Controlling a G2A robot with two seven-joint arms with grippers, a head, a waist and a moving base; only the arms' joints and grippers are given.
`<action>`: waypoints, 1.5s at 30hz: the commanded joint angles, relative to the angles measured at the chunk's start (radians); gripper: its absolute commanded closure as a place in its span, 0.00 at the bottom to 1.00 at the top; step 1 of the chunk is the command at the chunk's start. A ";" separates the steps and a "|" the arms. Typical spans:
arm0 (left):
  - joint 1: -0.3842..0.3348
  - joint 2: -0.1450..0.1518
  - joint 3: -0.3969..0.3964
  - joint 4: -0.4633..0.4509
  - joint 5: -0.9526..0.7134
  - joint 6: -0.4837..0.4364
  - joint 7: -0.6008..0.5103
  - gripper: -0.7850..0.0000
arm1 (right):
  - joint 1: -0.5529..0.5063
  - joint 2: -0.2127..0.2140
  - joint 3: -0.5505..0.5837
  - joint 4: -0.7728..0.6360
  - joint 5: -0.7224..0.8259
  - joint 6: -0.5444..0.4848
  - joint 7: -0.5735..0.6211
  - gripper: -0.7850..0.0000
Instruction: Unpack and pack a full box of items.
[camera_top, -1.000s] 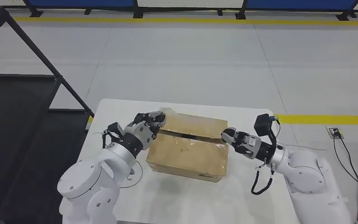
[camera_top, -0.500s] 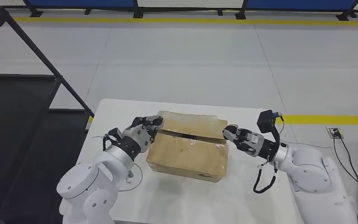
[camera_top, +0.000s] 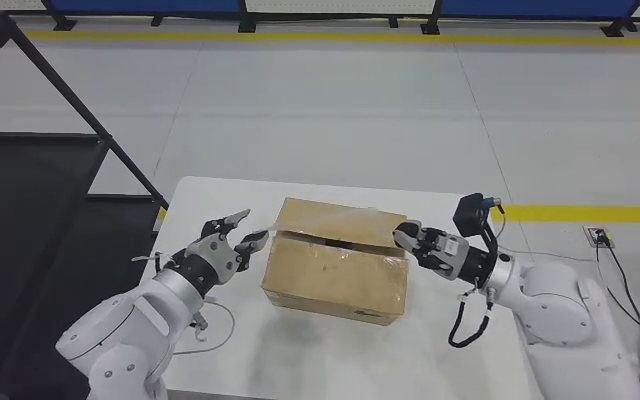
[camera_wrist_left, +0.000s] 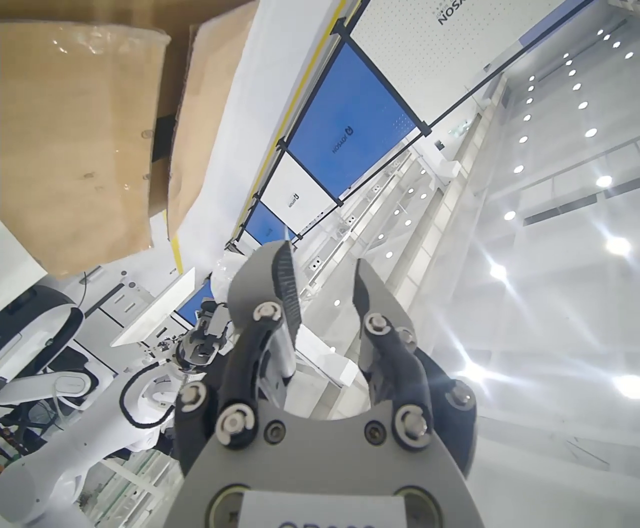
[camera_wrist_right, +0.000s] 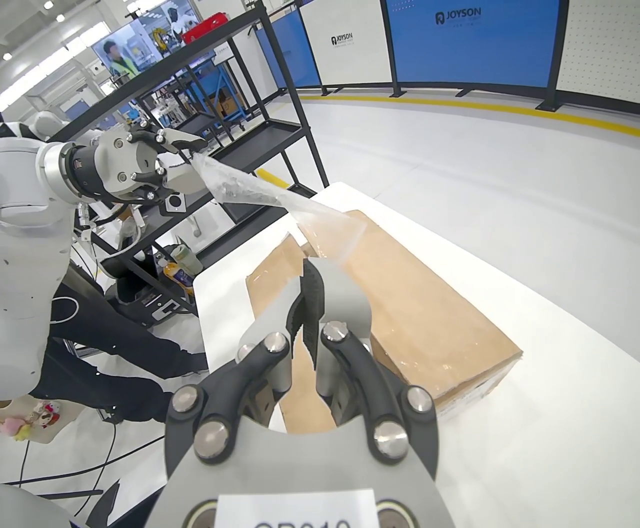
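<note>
— where is the box?
— box (camera_top: 335, 275), brown cardboard, lies flat in the middle of the white table (camera_top: 300, 350), long side across me, between my two grippers. the top flaps are down but not tight: a dark slot (camera_top: 340, 243) shows along the seam near its middle. shiny clear tape covers parts of the top face.

— left side?
— my left gripper (camera_top: 256, 225) is off the box's left end, raised above the table, not touching the cardboard. its fingers (camera_wrist_left: 265, 285) are spread well apart and nothing is pinched between the pads. a strip of clear tape (camera_wrist_right: 250, 192) stretches straight from those fingers down to the box top, near the left end of the seam. i cannot tell which finger it clings to.

— right side?
— my right gripper (camera_wrist_right: 312, 267) is at the box's right end, at about top-edge height, tips over the end of the seam. the fingers are drawn nearly together, only a sliver between the pads. i cannot tell if cardboard or tape is caught in there.

— surroundings?
— a black rack (camera_wrist_right: 270, 137) stands off the table's left side, behind my left arm, apart from the box.
</note>
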 joint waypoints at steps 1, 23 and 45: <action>0.006 0.005 -0.013 -0.005 -0.026 0.000 0.005 0.00 | 0.003 0.002 -0.005 -0.017 -0.005 0.024 0.004 1.00; 0.124 0.067 -0.222 0.025 -0.255 0.000 -0.053 0.00 | 0.010 0.006 -0.073 -0.206 -0.103 0.281 -0.065 1.00; 0.205 0.128 -0.344 0.057 -0.350 -0.001 -0.122 0.00 | 0.016 -0.008 -0.167 -0.323 -0.319 0.446 -0.223 1.00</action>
